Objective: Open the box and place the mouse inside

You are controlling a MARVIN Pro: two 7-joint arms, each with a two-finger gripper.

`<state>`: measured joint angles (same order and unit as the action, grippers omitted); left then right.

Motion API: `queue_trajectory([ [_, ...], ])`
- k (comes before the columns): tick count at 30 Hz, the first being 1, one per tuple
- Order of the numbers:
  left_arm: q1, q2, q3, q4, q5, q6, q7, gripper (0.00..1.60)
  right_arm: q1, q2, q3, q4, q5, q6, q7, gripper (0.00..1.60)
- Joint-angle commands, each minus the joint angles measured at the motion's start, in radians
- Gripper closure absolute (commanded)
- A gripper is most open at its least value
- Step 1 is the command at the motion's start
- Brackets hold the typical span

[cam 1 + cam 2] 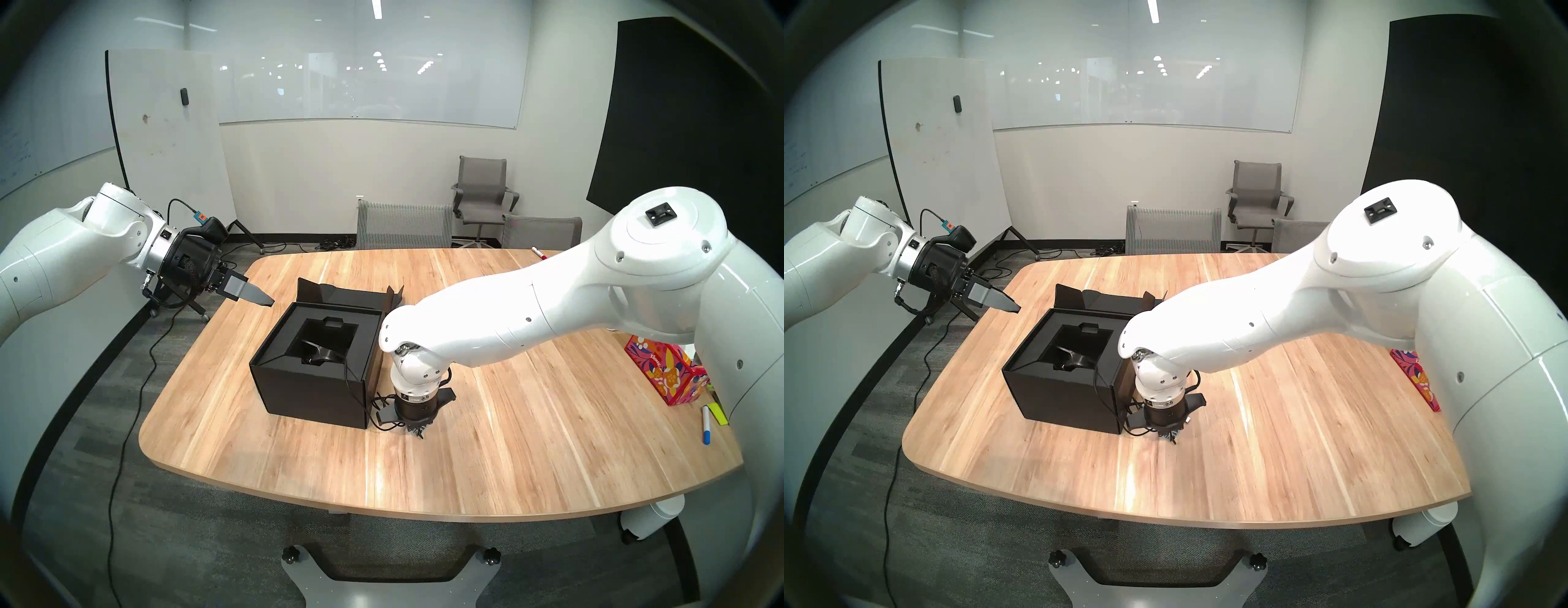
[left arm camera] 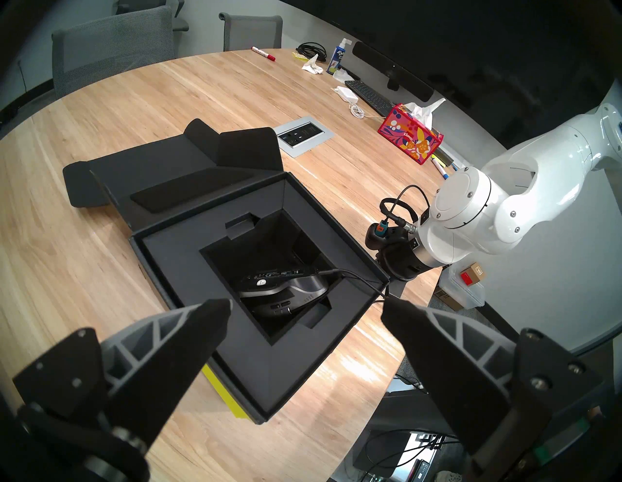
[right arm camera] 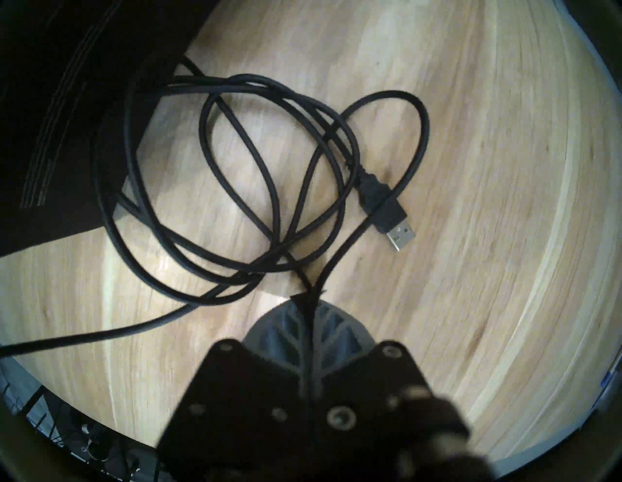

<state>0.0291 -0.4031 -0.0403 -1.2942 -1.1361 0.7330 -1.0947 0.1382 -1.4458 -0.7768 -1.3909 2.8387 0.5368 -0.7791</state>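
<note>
- Your table (image 1: pixel 488 446) carries the box (image 1: pixel 314 390), lid folded back, foam well exposed.
- The mouse (image 2: pixel 286 289) already lies in that well; its cable (image 3: pixel 235 168) trails over the rim and coils beside the box.
- Your right gripper (image 3: pixel 311 296), pointing down, has pinched a strand of the coil.
- Your left gripper (image 2: pixel 306 313) hangs spread and empty to the left of the box.
- Next, judge the lift: raise the coil and feed it in without tugging the mouse.
</note>
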Motion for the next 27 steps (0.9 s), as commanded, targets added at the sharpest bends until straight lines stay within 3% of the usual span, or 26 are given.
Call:
queue_trajectory([
  [1,-0.020,-0.001,-0.013,0.001,-0.005,-0.002,-0.027,0.00,0.014,0.011,0.002,0.000,0.000,-0.010,-0.005,1.60],
  [11,-0.019,0.000,-0.013,-0.002,-0.008,-0.001,-0.019,0.00,0.106,0.015,0.018,-0.047,0.030,0.021,-0.080,1.60],
  [27,-0.019,0.001,-0.013,-0.003,-0.010,-0.002,-0.015,0.00,0.251,-0.001,0.061,-0.011,0.041,0.173,-0.196,1.60],
])
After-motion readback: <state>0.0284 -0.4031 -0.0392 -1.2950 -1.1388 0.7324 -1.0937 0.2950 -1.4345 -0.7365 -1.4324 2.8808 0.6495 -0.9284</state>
